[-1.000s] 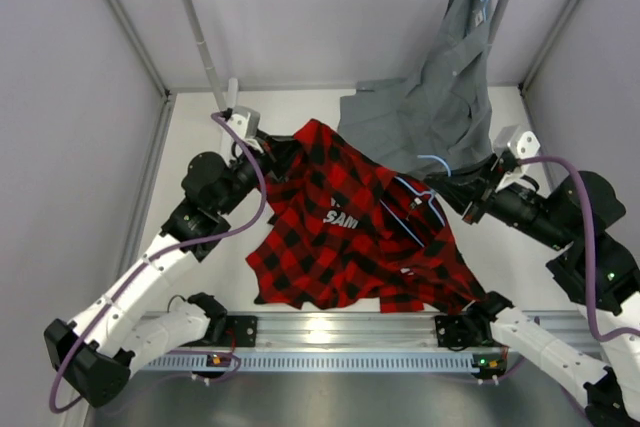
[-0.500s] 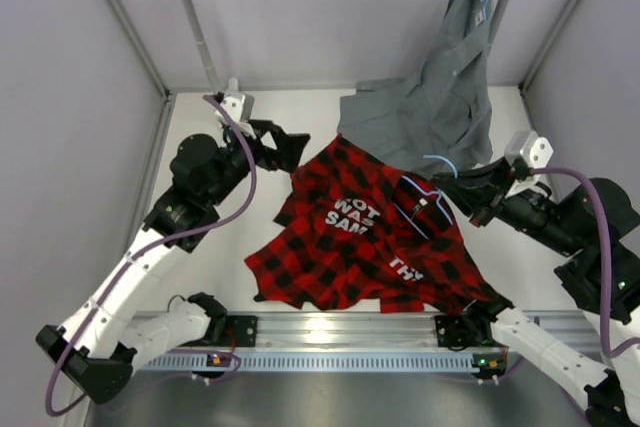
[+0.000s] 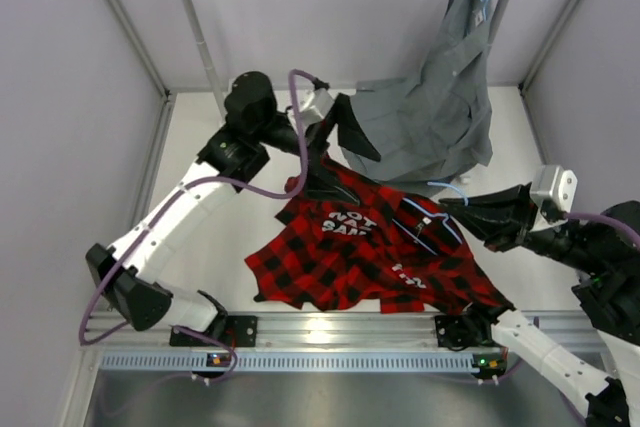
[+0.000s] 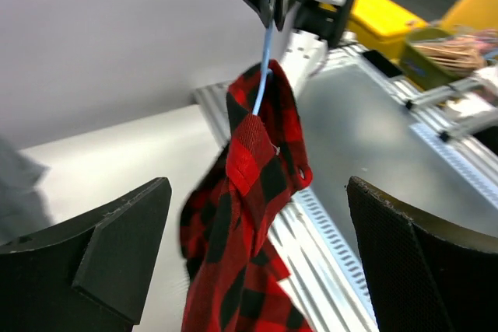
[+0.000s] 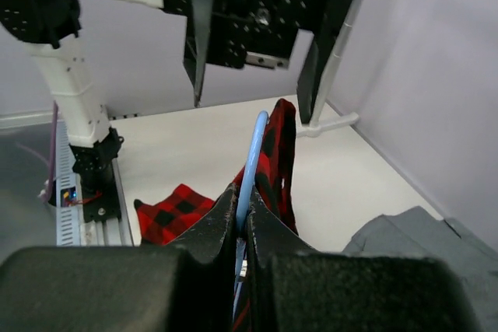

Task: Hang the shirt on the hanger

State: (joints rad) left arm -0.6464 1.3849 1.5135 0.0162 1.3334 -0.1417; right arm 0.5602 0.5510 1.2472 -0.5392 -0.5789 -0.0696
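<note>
Hanger (image 5: 250, 153) clamped in right gripper (image 5: 241, 198) as anchor for draped shirt (image 3: 340, 257); left gripper (image 4: 258, 192) spread wide, empty, likely lining up a regrasp.

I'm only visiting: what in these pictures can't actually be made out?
Top view: folds in the shirt hide some of its white lettering.
Top view: cloth covers most of the hanger, so whether it sits in the shoulders cannot be told.
Right wrist view: the right gripper, shut on the wire, hides the hanger below it.
Left wrist view: the bottom edge cuts off the shirt, and everything behind it is blurred.
</note>
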